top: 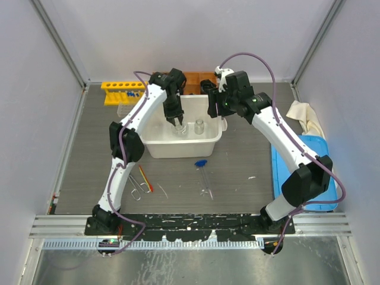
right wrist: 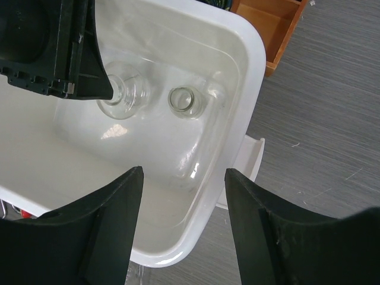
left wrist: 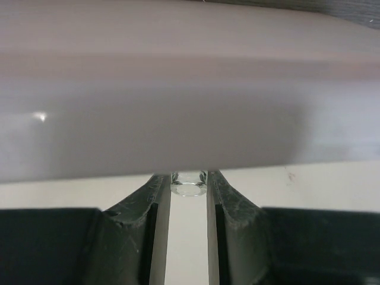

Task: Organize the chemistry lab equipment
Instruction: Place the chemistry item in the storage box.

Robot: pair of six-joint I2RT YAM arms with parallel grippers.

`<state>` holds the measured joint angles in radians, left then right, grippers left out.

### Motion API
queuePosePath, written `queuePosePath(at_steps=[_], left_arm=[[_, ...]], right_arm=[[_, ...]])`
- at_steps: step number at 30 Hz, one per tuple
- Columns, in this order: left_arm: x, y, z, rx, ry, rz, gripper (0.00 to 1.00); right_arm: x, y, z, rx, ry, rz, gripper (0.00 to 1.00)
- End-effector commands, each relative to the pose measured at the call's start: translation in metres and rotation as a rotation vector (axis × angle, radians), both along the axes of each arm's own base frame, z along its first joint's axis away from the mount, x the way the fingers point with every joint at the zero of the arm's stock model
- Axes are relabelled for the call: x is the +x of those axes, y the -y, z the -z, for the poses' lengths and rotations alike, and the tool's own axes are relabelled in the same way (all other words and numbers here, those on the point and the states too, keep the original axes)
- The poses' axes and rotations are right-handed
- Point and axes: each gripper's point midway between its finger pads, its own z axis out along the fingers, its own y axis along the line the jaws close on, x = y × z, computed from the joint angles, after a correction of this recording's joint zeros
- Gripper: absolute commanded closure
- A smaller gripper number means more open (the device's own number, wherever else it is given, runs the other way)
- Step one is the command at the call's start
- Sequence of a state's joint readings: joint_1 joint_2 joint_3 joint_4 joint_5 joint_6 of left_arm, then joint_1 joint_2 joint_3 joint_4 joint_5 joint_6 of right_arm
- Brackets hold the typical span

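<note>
Chemistry lab equipment sits in and around a white tub (top: 178, 148) at mid-table. Right of the tub lies a blue tray (top: 313, 145), with a crumpled cloth (top: 304, 116) behind it, and an orange wooden box (top: 196, 78) stands just behind the tub. The left gripper (left wrist: 187, 175) reaches down into the tub, its jaws pinching the neck of the held flask (left wrist: 189, 189), a small clear glass one; whether its base rests on the tub floor cannot be told. The right gripper (right wrist: 184, 171) hovers over the tub's right end, jaws spread wide with nothing between them. Behind and to the left of the tub stands the yellow tube rack (top: 119, 89), with blue-capped test tubes (top: 134, 94) at its right end. A second flask (right wrist: 185, 101) stands upright inside the tub, just beside the held one. In front of the tub lies the blue-bulb dropper (top: 202, 164). Front-left of the tub lie the metal tongs (top: 135, 185), and just beside them the thin red-orange stick (top: 145, 179).
</note>
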<state>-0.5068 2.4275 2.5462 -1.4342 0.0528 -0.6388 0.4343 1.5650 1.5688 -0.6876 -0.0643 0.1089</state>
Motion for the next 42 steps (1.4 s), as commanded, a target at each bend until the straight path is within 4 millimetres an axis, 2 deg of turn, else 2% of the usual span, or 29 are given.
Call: queuePosePath(at_steps=[1, 10, 12, 22, 32, 42], left_arm=[[0.008, 0.010, -0.005, -0.034, 0.041, 0.018, 1.00], [0.010, 0.011, 0.001, -0.034, 0.034, 0.020, 1.00], [0.009, 0.011, 0.003, -0.032, 0.031, 0.019, 0.94], [0.014, 0.013, 0.007, -0.032, 0.039, 0.020, 0.92], [0.018, 0.013, 0.000, -0.038, 0.068, 0.022, 0.79], [0.021, 0.007, -0.009, -0.017, 0.106, 0.021, 0.73]], right_arm=[[0.011, -0.001, -0.023, 0.026, 0.076, 0.013, 0.37], [0.013, 0.000, -0.021, 0.021, 0.072, 0.016, 0.37], [0.014, 0.000, -0.021, 0.020, 0.072, 0.015, 0.37], [0.013, -0.001, -0.018, 0.021, 0.063, 0.013, 0.37], [0.014, -0.004, -0.014, 0.023, 0.053, 0.006, 0.37], [0.014, -0.005, -0.013, 0.027, 0.050, 0.001, 0.37]])
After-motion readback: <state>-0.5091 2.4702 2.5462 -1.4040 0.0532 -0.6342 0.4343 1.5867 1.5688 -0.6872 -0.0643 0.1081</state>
